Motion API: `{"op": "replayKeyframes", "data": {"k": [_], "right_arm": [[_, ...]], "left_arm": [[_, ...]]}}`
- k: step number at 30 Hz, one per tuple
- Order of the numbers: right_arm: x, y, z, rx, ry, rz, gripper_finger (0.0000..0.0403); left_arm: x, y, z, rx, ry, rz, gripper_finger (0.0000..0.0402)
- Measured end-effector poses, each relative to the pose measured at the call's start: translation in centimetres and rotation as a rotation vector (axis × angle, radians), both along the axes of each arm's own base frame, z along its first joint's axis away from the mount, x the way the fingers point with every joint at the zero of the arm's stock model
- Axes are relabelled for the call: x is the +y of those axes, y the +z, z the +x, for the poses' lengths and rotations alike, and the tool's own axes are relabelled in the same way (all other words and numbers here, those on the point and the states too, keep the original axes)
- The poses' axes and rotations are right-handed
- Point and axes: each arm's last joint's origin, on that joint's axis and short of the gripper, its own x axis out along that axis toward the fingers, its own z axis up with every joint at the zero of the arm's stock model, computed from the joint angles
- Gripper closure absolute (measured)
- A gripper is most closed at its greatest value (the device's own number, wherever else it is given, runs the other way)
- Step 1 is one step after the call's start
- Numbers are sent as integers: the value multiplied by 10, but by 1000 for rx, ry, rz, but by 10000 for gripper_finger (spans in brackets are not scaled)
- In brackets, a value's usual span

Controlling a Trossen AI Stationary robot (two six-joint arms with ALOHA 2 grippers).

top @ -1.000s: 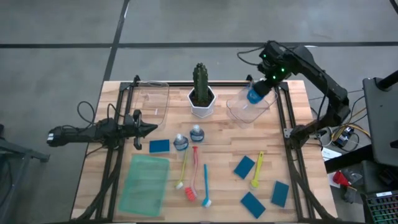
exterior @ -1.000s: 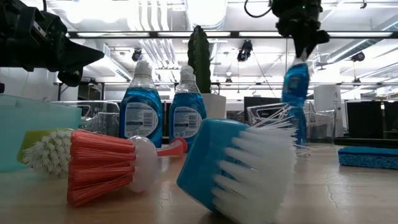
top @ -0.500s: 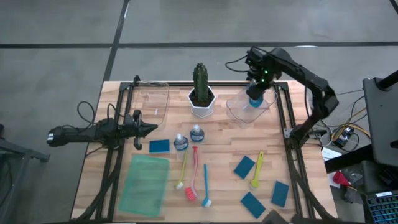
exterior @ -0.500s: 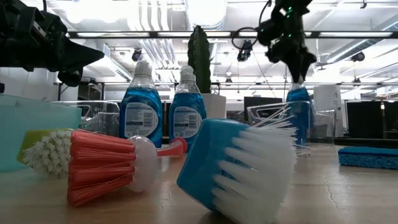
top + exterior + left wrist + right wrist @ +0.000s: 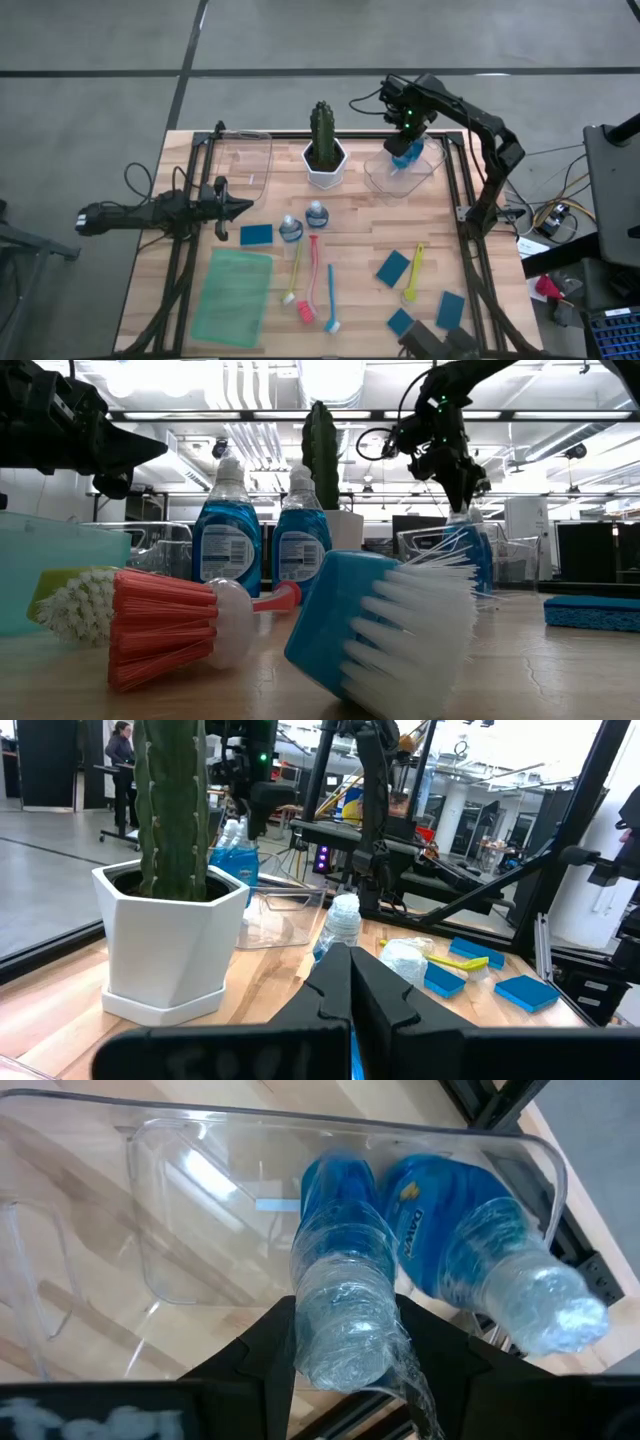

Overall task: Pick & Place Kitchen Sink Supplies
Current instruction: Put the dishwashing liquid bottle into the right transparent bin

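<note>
Desk work is early, operator: your right pincer (image 5: 345, 1342), clamped on a second bottle (image 5: 335, 1275) inside the clear bin (image 5: 385, 177), leaves brushes (image 5: 312, 275), sponges (image 5: 393, 267) and two bottles (image 5: 303, 221) out beside it.

Two blue bottles (image 5: 440, 1270) lean together in the clear bin (image 5: 385, 178); two more (image 5: 302, 221) stand mid-counter. Yellow, pink and blue brushes (image 5: 312, 283) lie below them, a lime brush (image 5: 414, 272) and teal sponges (image 5: 393, 267) rightward, one sponge (image 5: 256, 235) left.
</note>
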Motion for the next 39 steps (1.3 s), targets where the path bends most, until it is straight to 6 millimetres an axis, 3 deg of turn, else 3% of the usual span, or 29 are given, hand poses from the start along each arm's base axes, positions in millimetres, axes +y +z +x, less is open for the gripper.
{"op": "replayKeyframes", "data": {"k": [32,39], "right_arm": [[-2,-15,0,8,4,0,263],[-1,-15,0,7,-4,-1,239]], "left_arm": [[0,0,0,0,0,0,401],[0,0,0,0,0,0,401]]}}
